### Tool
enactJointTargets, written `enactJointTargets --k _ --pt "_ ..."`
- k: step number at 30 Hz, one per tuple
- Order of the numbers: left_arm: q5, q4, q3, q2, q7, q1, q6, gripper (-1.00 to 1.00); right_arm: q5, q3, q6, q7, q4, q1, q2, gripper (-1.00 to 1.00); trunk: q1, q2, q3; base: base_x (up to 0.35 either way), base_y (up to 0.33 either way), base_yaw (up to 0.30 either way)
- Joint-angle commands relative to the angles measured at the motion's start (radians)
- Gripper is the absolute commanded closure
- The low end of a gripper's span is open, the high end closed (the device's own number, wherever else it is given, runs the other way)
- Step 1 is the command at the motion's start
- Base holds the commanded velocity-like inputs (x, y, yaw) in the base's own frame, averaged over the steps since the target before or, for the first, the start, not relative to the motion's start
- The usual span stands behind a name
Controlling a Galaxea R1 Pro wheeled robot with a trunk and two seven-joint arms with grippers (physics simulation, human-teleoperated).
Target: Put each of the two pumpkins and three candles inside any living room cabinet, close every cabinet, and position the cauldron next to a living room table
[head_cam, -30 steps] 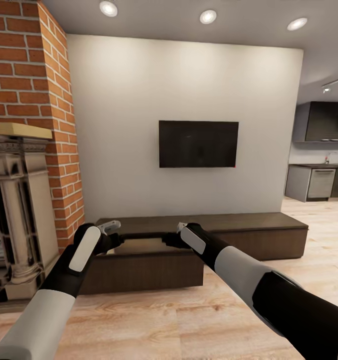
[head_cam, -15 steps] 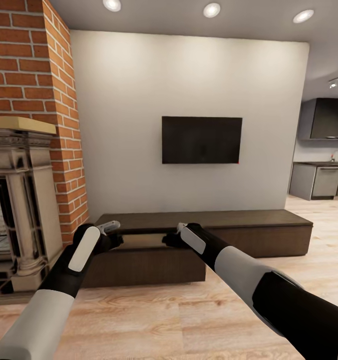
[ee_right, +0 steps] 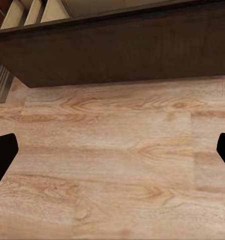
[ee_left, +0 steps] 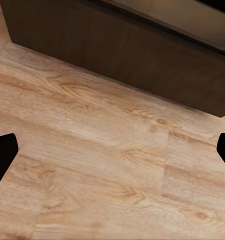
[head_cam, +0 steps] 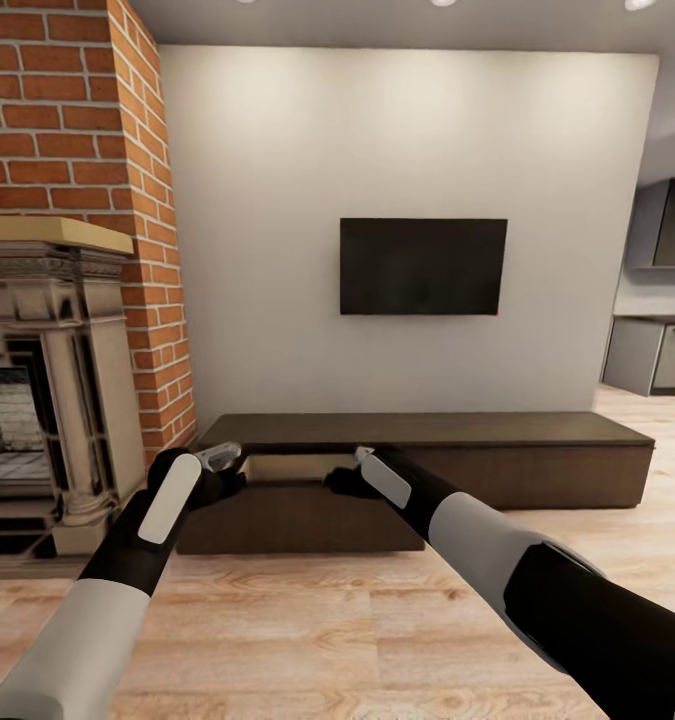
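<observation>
The cabinet (head_cam: 477, 432) is a long, low dark-brown unit against the white wall under the TV. Its left drawer (head_cam: 297, 518) stands pulled out, and its pale inside shows from above; I cannot see any contents. Both arms reach forward toward that drawer. My left gripper (head_cam: 224, 472) hangs at the drawer's left end and my right gripper (head_cam: 343, 481) near its middle. In the wrist views the cabinet's dark front (ee_left: 142, 50) (ee_right: 122, 55) rises beyond bare wood floor. The left gripper (ee_left: 112, 150) and the right gripper (ee_right: 112, 150) are both open with nothing between the fingertips (ee_left: 2, 155) (ee_right: 2, 152).
A brick chimney with a stone fireplace (head_cam: 67, 380) stands at the left, close to the cabinet's left end. A black TV (head_cam: 422, 265) hangs on the wall. Kitchen units (head_cam: 667, 350) show at the far right. Light wood floor (head_cam: 327, 620) lies between me and the cabinet.
The whole view has shifted: the cabinet now looks slightly larger and closer, and more of the fireplace shows. Both arms keep the same pose and the drawer stays pulled out.
</observation>
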Motion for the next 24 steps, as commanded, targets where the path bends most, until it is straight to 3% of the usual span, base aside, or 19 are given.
enactJointTargets --k 1,14,16,19,21,24 --pt "0.009 -0.001 -0.003 0.001 0.011 -0.001 0.0 -1.0 -0.009 0.007 0.0 -0.008 0.0 -0.001 -0.001 -1.0 0.004 -0.008 -0.006 0.0 0.0 0.124" --pt "0.007 0.001 -0.005 -0.003 0.014 -0.001 -0.006 -1.0 -0.004 0.009 -0.02 -0.008 0.007 -0.001 -0.001 -1.0 0.054 -0.099 -0.067 0.0 0.0 0.121" --pt "0.005 0.001 -0.005 -0.003 0.013 -0.001 -0.009 -1.0 0.014 0.011 -0.044 -0.008 0.008 -0.001 -0.001 -1.0 0.061 -0.113 -0.076 0.0 0.0 0.12" --pt "0.002 0.002 -0.01 -0.002 0.004 -0.001 -0.036 -1.0 0.087 0.018 -0.128 -0.008 0.012 -0.001 -0.001 -1.0 0.073 -0.134 -0.09 0.0 0.0 0.12" --pt "-0.002 0.012 -0.033 0.0 -0.029 -0.001 -0.068 -1.0 0.117 0.019 -0.16 -0.008 0.013 -0.001 -0.001 -1.0 0.075 -0.137 -0.1 0.0 0.0 0.119" --pt "-0.012 0.038 -0.098 0.007 -0.096 -0.001 -0.125 -1.0 0.132 0.019 -0.178 -0.008 0.014 -0.001 -0.001 -1.0 0.076 -0.138 -0.117 0.0 0.0 0.119"
